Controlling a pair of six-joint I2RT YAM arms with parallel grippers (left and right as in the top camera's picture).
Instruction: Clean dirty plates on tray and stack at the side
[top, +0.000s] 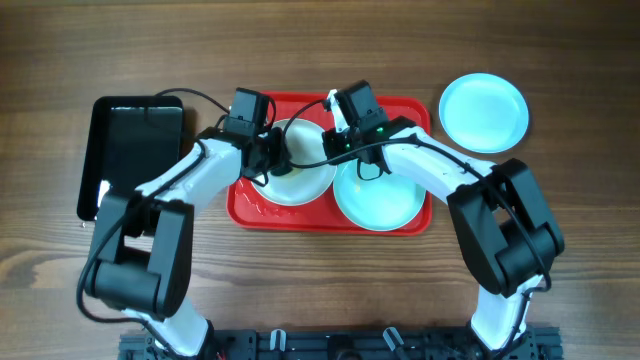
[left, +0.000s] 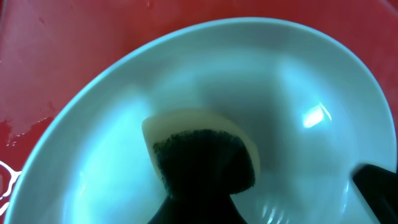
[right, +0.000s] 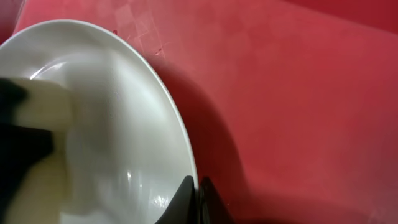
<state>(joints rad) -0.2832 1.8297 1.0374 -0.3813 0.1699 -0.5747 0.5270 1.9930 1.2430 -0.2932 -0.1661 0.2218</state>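
The red tray (top: 252, 212) holds a white plate (top: 305, 183) on its left and a pale turquoise plate (top: 385, 205) on its right. A second turquoise plate (top: 483, 112) lies on the table right of the tray. My left gripper (top: 272, 160) is shut on a yellow sponge with a dark face (left: 202, 152) and presses it into the white plate (left: 298, 74). My right gripper (right: 198, 190) is shut on the white plate's rim (right: 168, 106), with the sponge (right: 43, 109) at the left of that view.
A smaller glossy black tray (top: 130, 150) lies left of the red tray. Wet streaks show on the red tray's floor (left: 25, 127). Both arms reach in over the tray's left and right sides. Wooden table all round.
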